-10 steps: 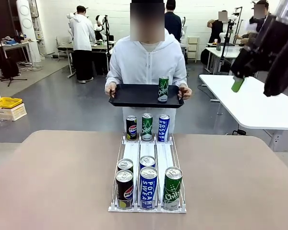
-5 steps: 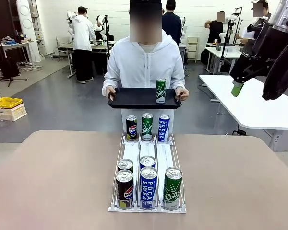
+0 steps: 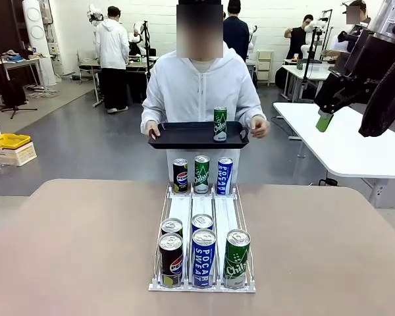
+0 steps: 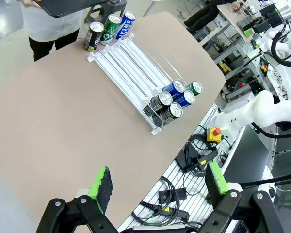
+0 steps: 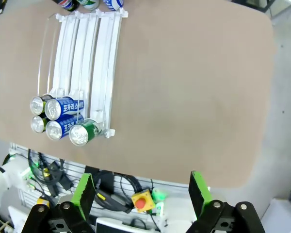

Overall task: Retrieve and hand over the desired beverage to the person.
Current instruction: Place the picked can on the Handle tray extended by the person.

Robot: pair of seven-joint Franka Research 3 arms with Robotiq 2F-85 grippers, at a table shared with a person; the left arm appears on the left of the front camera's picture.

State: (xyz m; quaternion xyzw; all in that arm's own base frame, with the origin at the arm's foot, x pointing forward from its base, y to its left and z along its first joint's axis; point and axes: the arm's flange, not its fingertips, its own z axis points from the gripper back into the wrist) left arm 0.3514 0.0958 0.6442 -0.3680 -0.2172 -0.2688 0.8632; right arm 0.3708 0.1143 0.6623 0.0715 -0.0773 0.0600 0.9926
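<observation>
There's the change: the person (image 3: 201,89), centre of the front view, has taken one hand off the tray (image 3: 184,136). The free hand (image 3: 259,125), which gripped the tray's right edge a second ago, now hangs open just beside it. The holding hand (image 3: 153,130) has stayed on the left edge. The green can (image 3: 220,124) stands upright on the tray as before, a little right of its middle.

In the upper right of that frame, the right arm's green pad (image 3: 324,122) has dipped slightly.

Now the tools. The left gripper (image 4: 159,182), at the bottom of its wrist view, has its jaws spread wide with nothing between them. It touches nothing and hangs off the table's (image 4: 63,121) near edge. The right gripper (image 5: 140,194) is just as wide apart and also carries nothing (floor and cables show between its pads).

So the green can is well apart from both tools. It is mid-frame in the front view, beyond the table's far edge, while the right arm hangs high at the frame's right.

Below it on the table, the rack (image 3: 182,207) holds three cans at its far end and five at its near end. The left wrist view catches the tray's underside at its upper left.
</observation>
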